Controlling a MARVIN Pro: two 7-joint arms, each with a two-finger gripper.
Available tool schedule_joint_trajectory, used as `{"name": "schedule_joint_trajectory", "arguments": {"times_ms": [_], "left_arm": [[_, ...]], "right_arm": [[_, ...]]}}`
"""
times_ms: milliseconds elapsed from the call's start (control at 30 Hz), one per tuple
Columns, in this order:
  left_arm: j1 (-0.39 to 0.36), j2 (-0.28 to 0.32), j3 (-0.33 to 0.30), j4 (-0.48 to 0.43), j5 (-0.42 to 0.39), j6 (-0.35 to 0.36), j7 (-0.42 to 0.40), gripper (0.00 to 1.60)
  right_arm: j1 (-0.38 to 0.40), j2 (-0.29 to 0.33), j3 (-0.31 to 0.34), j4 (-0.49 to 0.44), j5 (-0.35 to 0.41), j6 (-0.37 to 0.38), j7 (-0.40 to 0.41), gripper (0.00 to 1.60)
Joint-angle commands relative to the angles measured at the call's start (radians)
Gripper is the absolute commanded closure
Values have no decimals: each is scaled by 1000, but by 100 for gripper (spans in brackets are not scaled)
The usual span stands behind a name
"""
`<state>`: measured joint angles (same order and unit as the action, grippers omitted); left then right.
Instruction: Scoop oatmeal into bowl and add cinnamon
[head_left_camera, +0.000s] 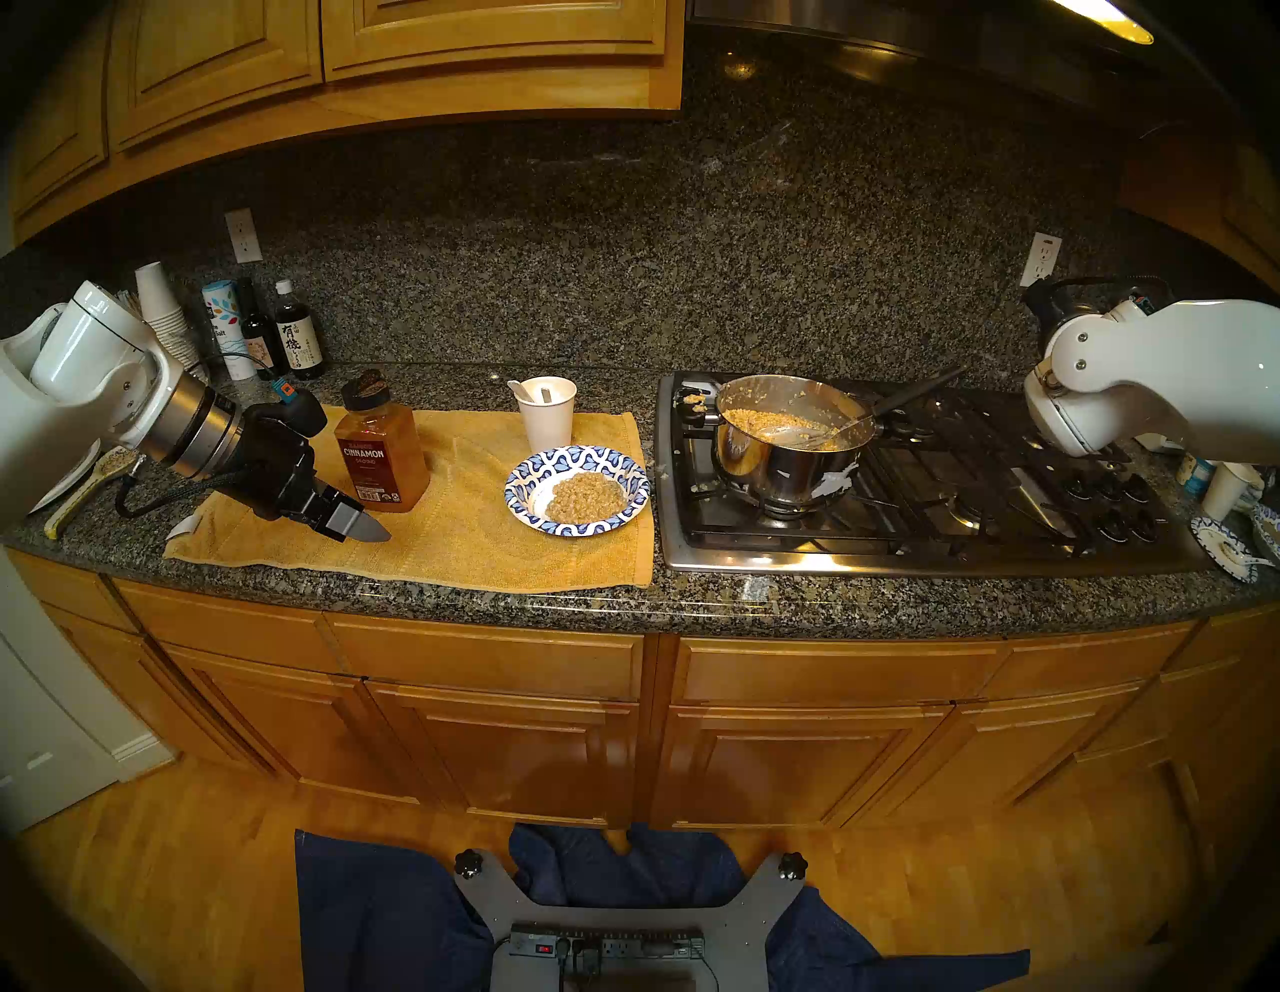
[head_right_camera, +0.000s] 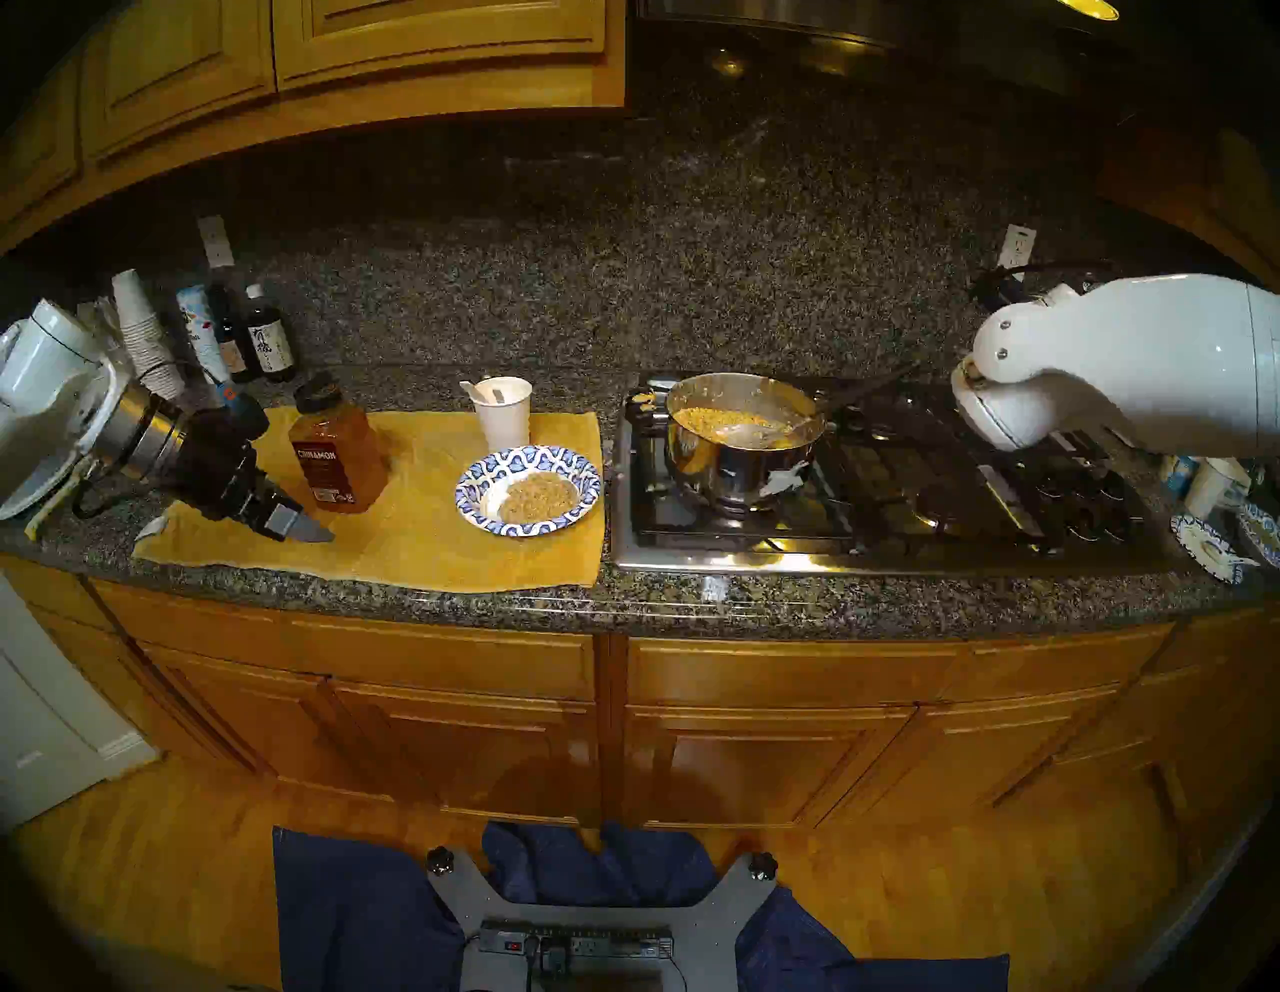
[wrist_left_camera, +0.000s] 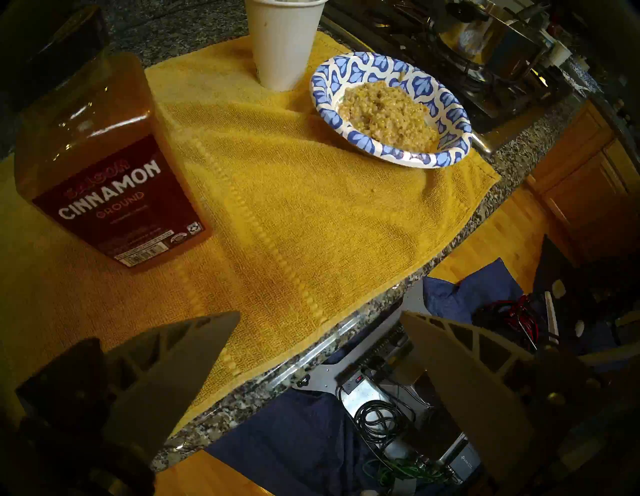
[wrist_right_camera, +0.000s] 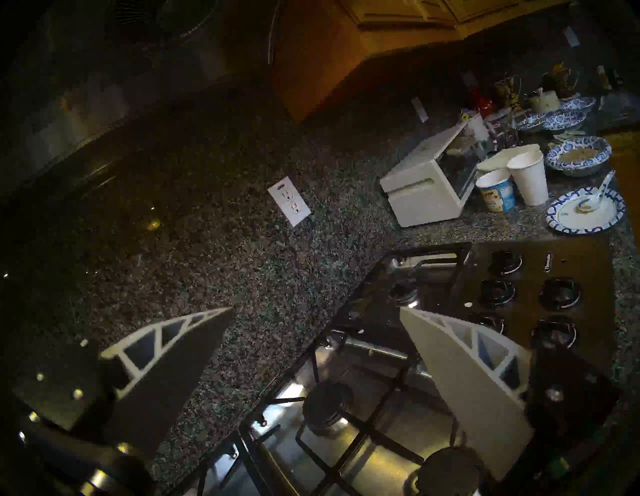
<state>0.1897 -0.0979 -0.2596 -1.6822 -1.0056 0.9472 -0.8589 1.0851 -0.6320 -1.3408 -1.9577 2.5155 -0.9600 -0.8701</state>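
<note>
The blue-and-white paper bowl (head_left_camera: 577, 489) (wrist_left_camera: 391, 109) sits on a yellow towel (head_left_camera: 443, 526) and holds a heap of oatmeal (head_left_camera: 585, 497) (wrist_left_camera: 388, 116). More oatmeal (head_left_camera: 765, 419) fills a steel pot (head_left_camera: 789, 443) on the stove, with a spoon (head_left_camera: 803, 435) resting in it. The cinnamon (head_left_camera: 381, 450) (wrist_left_camera: 100, 166) stands upright on the towel's left part. My left gripper (head_left_camera: 363, 530) (wrist_left_camera: 318, 318) hangs open and empty just in front and left of the jar. My right gripper (wrist_right_camera: 317, 311) is open and empty over the stove's back right; the head views show only its arm.
A white paper cup (head_left_camera: 547, 412) stands behind the bowl. Stacked cups (head_left_camera: 163, 312) and dark bottles (head_left_camera: 298, 339) line the back left. A toaster oven (wrist_right_camera: 433, 176), cups and patterned plates (wrist_right_camera: 585, 211) crowd the counter right of the stove (head_left_camera: 900, 485).
</note>
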Motion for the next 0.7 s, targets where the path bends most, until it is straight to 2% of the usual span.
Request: {"name": "schedule_joint_trajectory", "arguments": {"times_ms": [0,333,667], "left_arm": [[-32,-2,-31,-4,-5,4,-6,0],[-43,-2,-48,-7,3,13,-41,0],[-27,-2,-41,25,-7,13,-40,0]], "right_arm": [[115,27,-21,-15,-47,0,-80,0],[154,37,-57,-40,-55,0,-62,0],[168,40,-74,-46,-48,0,-40,0]]}}
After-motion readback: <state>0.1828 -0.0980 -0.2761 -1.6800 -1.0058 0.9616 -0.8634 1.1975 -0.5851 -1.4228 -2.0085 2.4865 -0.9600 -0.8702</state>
